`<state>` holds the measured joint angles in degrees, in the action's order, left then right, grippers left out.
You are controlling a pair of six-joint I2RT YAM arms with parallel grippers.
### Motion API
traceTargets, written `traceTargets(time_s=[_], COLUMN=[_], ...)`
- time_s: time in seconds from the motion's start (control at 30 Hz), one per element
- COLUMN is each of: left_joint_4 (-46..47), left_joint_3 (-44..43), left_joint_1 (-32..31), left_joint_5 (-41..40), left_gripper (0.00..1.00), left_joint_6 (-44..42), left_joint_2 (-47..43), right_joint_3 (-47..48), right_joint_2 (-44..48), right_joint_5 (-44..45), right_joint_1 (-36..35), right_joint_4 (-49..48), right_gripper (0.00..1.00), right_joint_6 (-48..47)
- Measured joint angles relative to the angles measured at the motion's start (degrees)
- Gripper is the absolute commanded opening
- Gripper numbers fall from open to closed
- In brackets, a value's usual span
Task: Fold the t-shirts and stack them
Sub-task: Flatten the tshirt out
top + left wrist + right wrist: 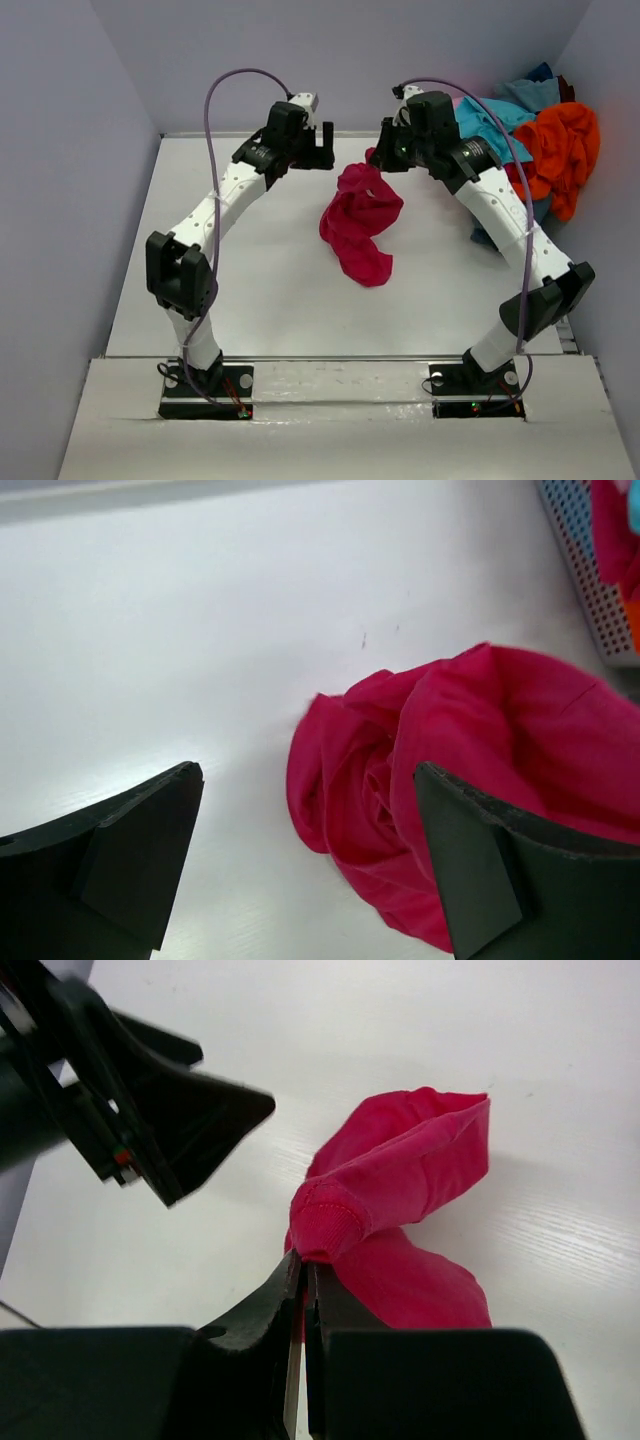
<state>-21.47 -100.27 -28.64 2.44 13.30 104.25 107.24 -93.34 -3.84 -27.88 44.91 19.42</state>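
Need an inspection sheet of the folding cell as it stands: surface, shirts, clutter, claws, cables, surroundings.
Surface: white table, a few faint specks.
Job's things: crimson t-shirt crumpled mid-table, unfolded; heap of shirts (orange, turquoise, blue) at far right, in a perforated bin.
Clutter: nothing seen.
Claws: left claw open over the crimson t-shirt, holding nothing; right claw shut on a stitched edge of it.
Cables: purple cables loop above both arms, clear of the cloth.
Surroundings: plain grey walls on three sides.
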Motion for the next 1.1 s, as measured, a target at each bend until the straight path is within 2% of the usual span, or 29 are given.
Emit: traceTargets(time_s=[0.3, 0.77, 0.97, 1.1], left_joint_4=[-2.47, -3.04, -2.47, -2.34], left_joint_3=[-5.31, -3.34, -0.79, 0.50], left_joint_1=[0.00, 0.00, 0.00, 0.00], left_joint_5=[-7.37, -14.08, -14.47, -14.21], left_gripper=[0.99, 0.99, 0.99, 0.99], left_joint_6=[-1.86, -3.65, -3.58, -3.30], left_joint_2=[-10.67, -20.98, -21.59, -21.57], right_joint_3=[2.54, 2.97, 8.26, 19.65], right_joint_2=[5.77, 18.18, 13.38, 4.42], right_joint_5=[0.00, 1.38, 2.80, 4.79], right_joint_1=[-7.08, -9.25, -9.31, -9.33], right_joint_4=[1.92, -2.19, -3.34, -1.11], right_gripper=[0.07, 0.07, 0.07, 0.07], right_joint_6=[-2.93, -7.43, -9.42, -10.78])
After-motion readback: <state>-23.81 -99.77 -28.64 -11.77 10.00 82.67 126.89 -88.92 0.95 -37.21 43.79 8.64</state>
